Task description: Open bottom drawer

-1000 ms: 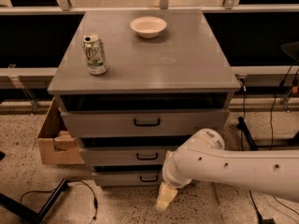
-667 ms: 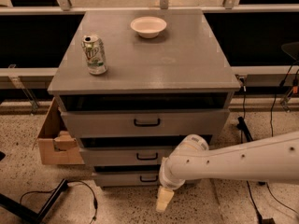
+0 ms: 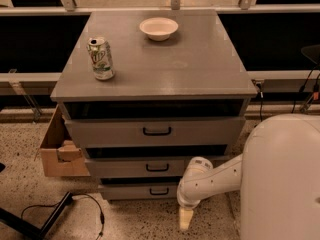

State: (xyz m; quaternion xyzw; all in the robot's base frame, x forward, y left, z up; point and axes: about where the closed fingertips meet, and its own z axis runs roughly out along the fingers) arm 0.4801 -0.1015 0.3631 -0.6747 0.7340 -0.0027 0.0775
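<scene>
1. The worktop (image 3: 200,69) looks like smooth, matt grey laminate with a faint sheen.
2. The bottom drawer (image 3: 130,191) has the same matt grey front; its bar handle (image 3: 159,191) is matt black.
3. The can (image 3: 101,58) is shiny printed metal; the bowl (image 3: 158,28) is pale and smooth.
4. The end effector (image 3: 185,218), low by the floor just right of the bottom drawer's handle, looks matt cream below the arm (image 3: 220,176) of smooth white plastic.
5. The box (image 3: 52,149) is dull brown cardboard; the floor (image 3: 125,219) is speckled and stone-like.
</scene>
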